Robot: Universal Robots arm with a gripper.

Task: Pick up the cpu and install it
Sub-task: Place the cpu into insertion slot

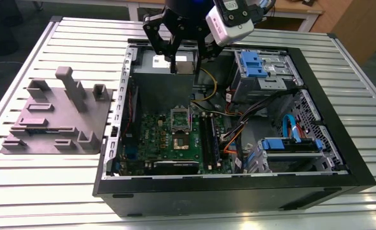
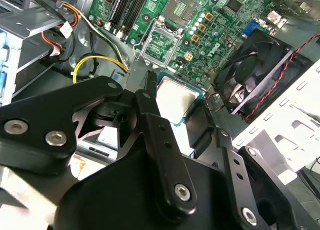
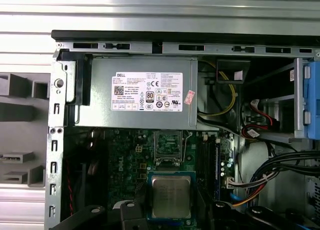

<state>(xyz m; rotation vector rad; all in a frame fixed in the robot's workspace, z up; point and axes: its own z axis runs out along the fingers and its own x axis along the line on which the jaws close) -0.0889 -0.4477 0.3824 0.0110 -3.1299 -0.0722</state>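
Clamping the cpu (image 3: 171, 196) by its edges in the claw (image 1: 185, 65), closed down just to chip width. Showing its silver top in both wrist views. Hanging up over the open case (image 1: 239, 191), above the grey power supply (image 3: 135, 92) in the exterior view. Well apart from the board (image 1: 149, 134) socket (image 1: 180, 140) down below.
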